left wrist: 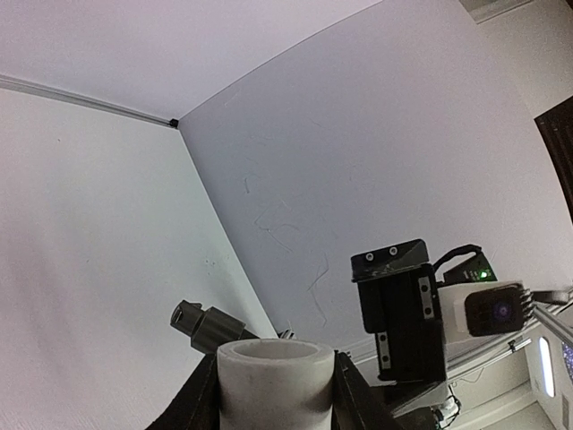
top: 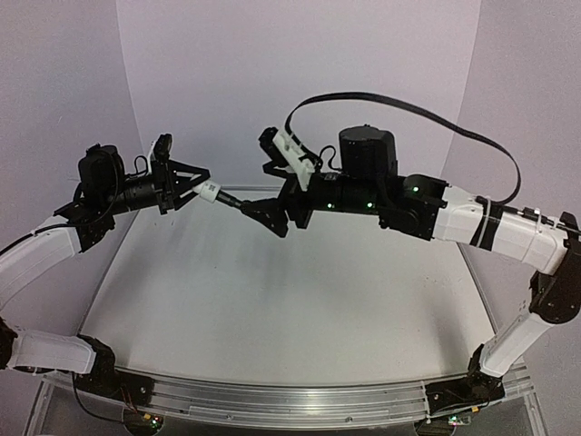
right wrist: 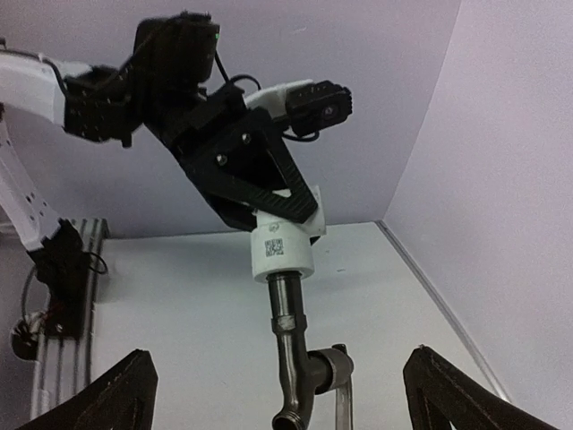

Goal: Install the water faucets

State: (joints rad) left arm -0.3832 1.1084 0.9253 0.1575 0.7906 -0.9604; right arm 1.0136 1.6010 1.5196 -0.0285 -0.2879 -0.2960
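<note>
My left gripper [top: 192, 186] is shut on the stubby white fitting [top: 211, 192] and holds it in the air above the far side of the table. The grey metal tap [top: 232, 203] has its stem seated in the fitting's end. In the right wrist view the fitting [right wrist: 281, 251] sits between the left gripper's black fingers [right wrist: 269, 193], and the tap [right wrist: 300, 354] hangs from it with its lever handle [right wrist: 341, 399] to one side. My right gripper [right wrist: 286, 372] is open, its fingers wide apart on either side of the tap without touching it. In the left wrist view the fitting [left wrist: 276, 381] fills the jaws.
The white table top [top: 272, 300] lies well below both grippers, with walls close behind and to the right. A black cable [top: 408, 102] loops above the right arm. An aluminium rail [top: 272, 400] runs along the near edge.
</note>
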